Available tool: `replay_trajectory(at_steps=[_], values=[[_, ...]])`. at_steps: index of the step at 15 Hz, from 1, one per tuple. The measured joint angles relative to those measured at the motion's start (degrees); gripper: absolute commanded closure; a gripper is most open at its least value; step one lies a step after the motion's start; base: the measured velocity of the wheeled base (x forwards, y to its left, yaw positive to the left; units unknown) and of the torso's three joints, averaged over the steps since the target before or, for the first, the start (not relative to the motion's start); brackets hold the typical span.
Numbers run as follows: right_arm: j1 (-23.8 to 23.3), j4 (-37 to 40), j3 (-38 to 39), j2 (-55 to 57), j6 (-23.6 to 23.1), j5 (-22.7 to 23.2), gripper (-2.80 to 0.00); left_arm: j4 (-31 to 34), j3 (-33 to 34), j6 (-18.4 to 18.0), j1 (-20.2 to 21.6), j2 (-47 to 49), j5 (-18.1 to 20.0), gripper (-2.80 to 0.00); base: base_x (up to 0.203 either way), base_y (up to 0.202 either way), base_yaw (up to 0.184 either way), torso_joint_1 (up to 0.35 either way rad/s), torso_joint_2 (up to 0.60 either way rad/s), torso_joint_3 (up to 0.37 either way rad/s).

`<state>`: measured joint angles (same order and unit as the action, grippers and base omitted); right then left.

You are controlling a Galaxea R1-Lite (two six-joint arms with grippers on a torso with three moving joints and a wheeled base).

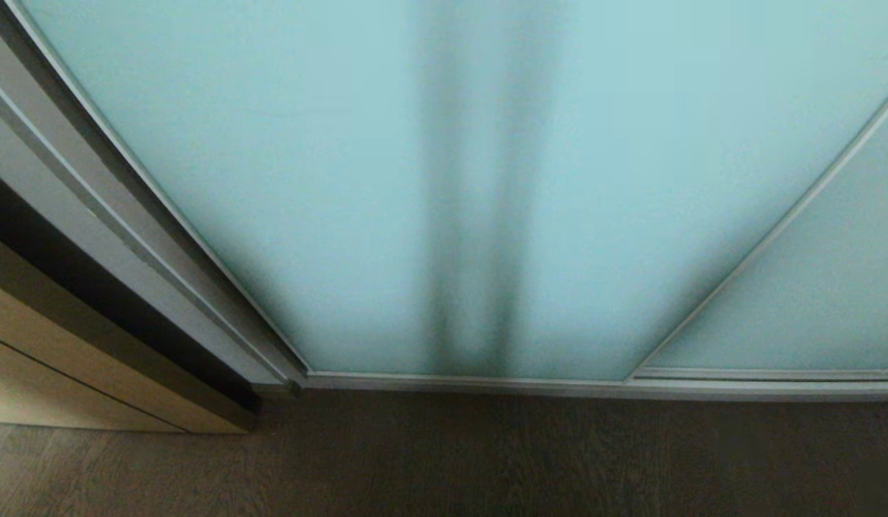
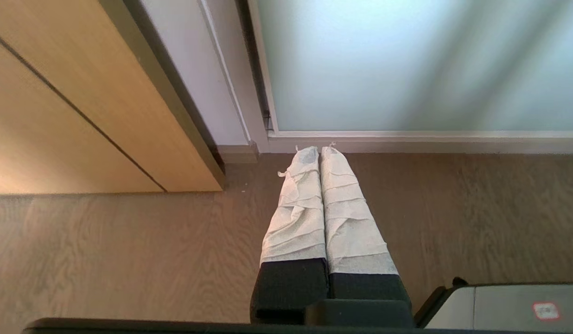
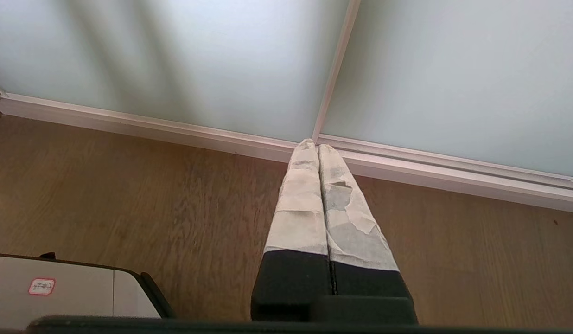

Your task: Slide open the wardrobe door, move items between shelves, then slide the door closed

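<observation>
Dark wood-grain floor (image 1: 444, 467) is seen running right up to the silver bottom track (image 1: 559, 386) of the wardrobe, so that track is used as the landmark for everything else. Rising straight from the track, the sliding wardrobe door (image 1: 329, 179) is shown fully shut, its frosted pale blue-green glass filling most of the head view, with a couple of soft dark vertical streaks seen through the middle of the pane. At the far right end of the track a second frosted panel (image 1: 810, 287) is overlapped by the door's thin metal edge. At the left end of the track a grey wardrobe frame (image 1: 92, 215) is met, and beyond that a tan wood-grain panel (image 1: 70, 366) is set down on the floor. Neither arm is caught in the head view. In the left wrist view the left tool (image 2: 320, 150) is held low over the floor with its cloth-wrapped fingers (image 2: 298, 208) pressed flat together, nothing gripped, tips pointed at the left end of the track near the door's corner. In the right wrist view the right tool (image 3: 314, 146) is likewise closed tight and empty, tips aimed at the spot on the track where the two glass panels meet. No bag or shelves can be made out behind the glass.
</observation>
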<state>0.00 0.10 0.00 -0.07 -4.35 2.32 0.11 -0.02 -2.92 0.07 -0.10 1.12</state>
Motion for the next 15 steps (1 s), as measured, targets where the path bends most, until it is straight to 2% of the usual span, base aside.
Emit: replay_trajectory(at_steps=[15], values=[[0.00, -0.01, 0.00, 0.00, -0.02, 0.00, 0.00, -0.04, 0.02, 0.28, 0.00, 0.05, -0.08, 0.00, 0.000, 0.000, 0.000, 0.000, 0.00, 0.000]])
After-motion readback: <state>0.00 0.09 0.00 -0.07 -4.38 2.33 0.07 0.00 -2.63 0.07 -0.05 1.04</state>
